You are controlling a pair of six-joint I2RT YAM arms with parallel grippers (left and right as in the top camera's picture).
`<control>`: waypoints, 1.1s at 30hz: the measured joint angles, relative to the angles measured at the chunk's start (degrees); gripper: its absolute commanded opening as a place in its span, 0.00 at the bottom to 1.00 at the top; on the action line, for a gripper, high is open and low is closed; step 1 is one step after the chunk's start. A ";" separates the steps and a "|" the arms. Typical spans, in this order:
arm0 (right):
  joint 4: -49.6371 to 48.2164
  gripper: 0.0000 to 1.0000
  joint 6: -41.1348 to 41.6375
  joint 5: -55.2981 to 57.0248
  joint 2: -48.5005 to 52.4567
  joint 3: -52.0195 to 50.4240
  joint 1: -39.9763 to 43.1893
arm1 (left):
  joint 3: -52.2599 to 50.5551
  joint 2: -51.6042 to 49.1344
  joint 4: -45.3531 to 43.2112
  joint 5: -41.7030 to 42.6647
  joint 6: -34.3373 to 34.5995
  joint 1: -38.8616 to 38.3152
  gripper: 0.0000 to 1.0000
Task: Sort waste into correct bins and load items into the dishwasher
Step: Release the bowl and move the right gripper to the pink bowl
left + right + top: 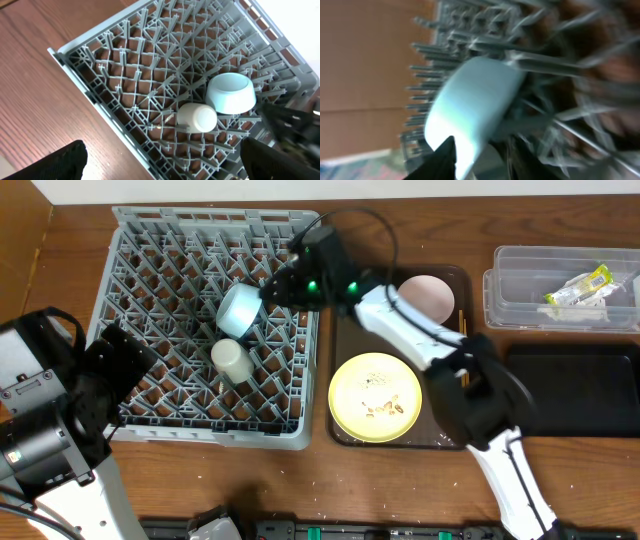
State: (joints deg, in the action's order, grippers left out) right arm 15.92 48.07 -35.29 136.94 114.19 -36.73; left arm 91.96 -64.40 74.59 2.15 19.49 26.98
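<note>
The light blue bowl (240, 310) (230, 92) (475, 100) stands tilted on its edge among the pegs of the grey dishwasher rack (150, 250) (125, 75). My right gripper (275, 288) (482, 142) is at the bowl's rim, its fingers parted on either side of it; that view is blurred. The small pale cup (230, 358) (197, 117) lies on its side in the rack just in front of the bowl. My left gripper (120, 355) (162, 157) hangs open over the rack's near left edge, holding nothing. The pink bowl (427, 295), the yellow plate (375, 395) with food scraps (385, 408) and the chopsticks (463, 320) sit on the brown tray.
The dark brown tray (340, 330) lies right of the rack, under my right arm. A clear tub (520, 305) at the far right holds a green-yellow wrapper (580, 288). A black bin (575, 390) sits in front of it.
</note>
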 measured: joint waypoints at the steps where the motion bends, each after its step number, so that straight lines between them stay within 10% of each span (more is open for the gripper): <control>1: 2.45 0.42 -1.16 0.90 -1.36 0.09 0.37 | 0.00 0.00 -0.02 0.02 0.00 0.02 0.99; 6: 12.28 0.54 -8.52 6.71 -13.53 0.76 3.26 | 0.00 0.00 -0.04 0.02 0.00 0.02 0.99; 8: 14.86 0.98 -10.84 9.01 -18.14 2.08 4.22 | 0.00 0.00 -0.04 0.02 0.00 0.02 0.99; 9: 16.61 0.99 -11.82 10.49 -19.91 2.51 4.42 | 0.00 0.00 -0.04 0.02 0.00 0.02 0.99; 20: 37.55 0.98 -14.47 41.18 -21.27 3.17 5.60 | 0.00 0.00 -0.07 0.02 0.00 0.02 0.98; 33: 39.17 0.52 -15.34 47.50 -7.23 1.14 11.74 | 0.00 0.00 -0.07 0.02 0.00 0.02 0.99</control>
State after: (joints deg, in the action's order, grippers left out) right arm 55.09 32.73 12.21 129.71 115.33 -24.99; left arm 91.96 -64.40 74.52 2.17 19.49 27.00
